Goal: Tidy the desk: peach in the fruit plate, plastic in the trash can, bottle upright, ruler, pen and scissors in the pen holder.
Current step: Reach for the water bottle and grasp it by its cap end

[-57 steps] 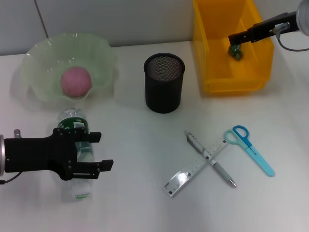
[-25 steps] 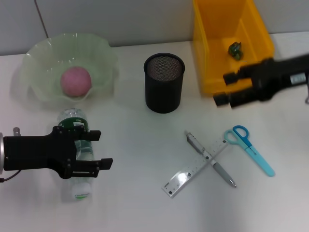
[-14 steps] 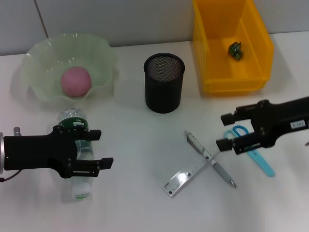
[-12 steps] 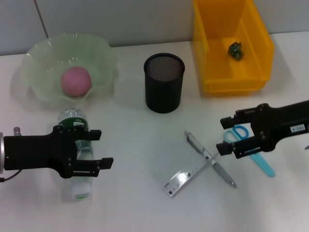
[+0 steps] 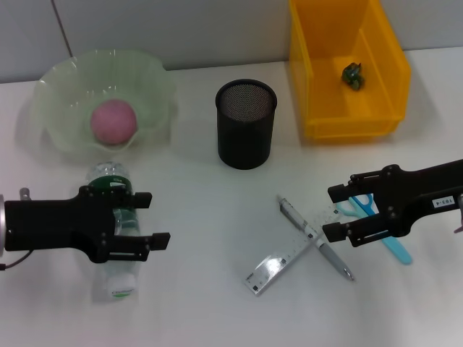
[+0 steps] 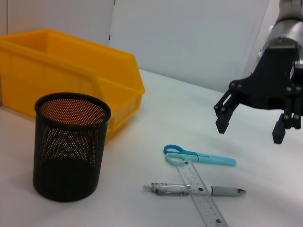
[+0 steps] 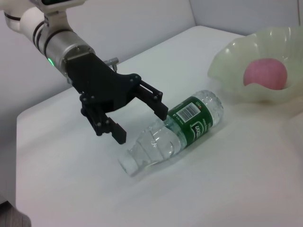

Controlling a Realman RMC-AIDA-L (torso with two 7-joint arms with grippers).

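Overhead, a white desk (image 5: 210,217) meets a grey wall (image 5: 181,29).

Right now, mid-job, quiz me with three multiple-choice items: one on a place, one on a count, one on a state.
1. Where is the peach?
A. in the fruit plate
B. in the yellow bin
C. in the pen holder

2. How many items lie on the desk still to go in the holder?
A. one
B. two
C. three

3. How is the bottle?
A. upright
B. lying on its side
C. in the bin

Key: 1 A, it sits in the plate. 2 C, ruler, pen, scissors. 3 B, it lies flat, open left gripper above it.
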